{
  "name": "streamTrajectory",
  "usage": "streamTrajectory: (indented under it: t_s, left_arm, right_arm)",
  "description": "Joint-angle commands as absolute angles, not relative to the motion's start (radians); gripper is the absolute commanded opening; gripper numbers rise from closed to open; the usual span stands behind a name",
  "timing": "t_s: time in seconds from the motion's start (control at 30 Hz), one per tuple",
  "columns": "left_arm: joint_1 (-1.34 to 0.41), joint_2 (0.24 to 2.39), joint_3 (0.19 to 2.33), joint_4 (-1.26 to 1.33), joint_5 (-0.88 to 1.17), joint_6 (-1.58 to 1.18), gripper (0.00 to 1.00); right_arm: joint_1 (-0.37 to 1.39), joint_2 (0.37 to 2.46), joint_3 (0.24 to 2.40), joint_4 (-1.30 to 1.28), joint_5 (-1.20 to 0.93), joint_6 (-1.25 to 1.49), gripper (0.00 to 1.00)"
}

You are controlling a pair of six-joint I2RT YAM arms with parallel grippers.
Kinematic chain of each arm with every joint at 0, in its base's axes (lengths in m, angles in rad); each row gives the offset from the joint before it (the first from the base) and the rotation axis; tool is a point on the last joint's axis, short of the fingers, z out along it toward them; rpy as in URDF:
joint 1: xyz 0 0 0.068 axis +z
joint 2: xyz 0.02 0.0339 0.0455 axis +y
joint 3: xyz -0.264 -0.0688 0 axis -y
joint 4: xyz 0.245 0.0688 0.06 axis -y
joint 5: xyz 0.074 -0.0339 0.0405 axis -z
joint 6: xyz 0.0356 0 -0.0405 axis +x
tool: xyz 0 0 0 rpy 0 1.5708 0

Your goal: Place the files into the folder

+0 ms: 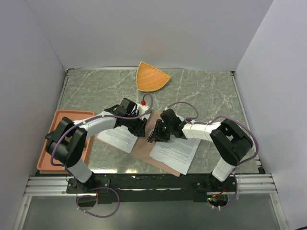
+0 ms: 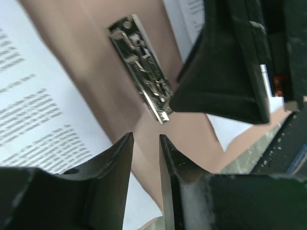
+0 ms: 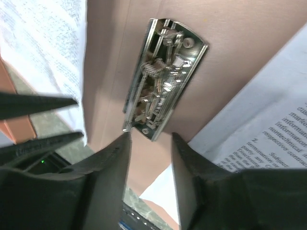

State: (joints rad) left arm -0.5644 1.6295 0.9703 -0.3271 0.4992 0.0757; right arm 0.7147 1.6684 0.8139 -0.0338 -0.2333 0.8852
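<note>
Soft, even light; my close-up views blur near the fingers.
From above, the table (image 1: 201,91) is evenly lit, with faint shadows under my arms (image 1: 103,122). Ahead of my left fingers (image 2: 115,167) the metal clip (image 2: 141,67) is smeared and the print on the paper (image 2: 33,110) beside them is soft. Ahead of my right fingers (image 3: 110,167) the clip glints crisply; the fingers themselves are dark and unfocused.

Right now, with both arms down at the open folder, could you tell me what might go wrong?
1. The left end effector and right end effector both crowd the metal clip; they could collide.
2. Neither holds anything, and the loose sheets lying beside the clip on the folder could be nudged or creased.
</note>
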Motion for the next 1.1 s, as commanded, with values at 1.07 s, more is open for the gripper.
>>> streamTrajectory:
  t_s: [1.07]
  left_arm:
    - [-0.609,1.644,0.927,-0.203,0.486,0.055,0.35]
  right_arm:
    - [0.719,1.781,0.845,-0.103,-0.137,0.973,0.11]
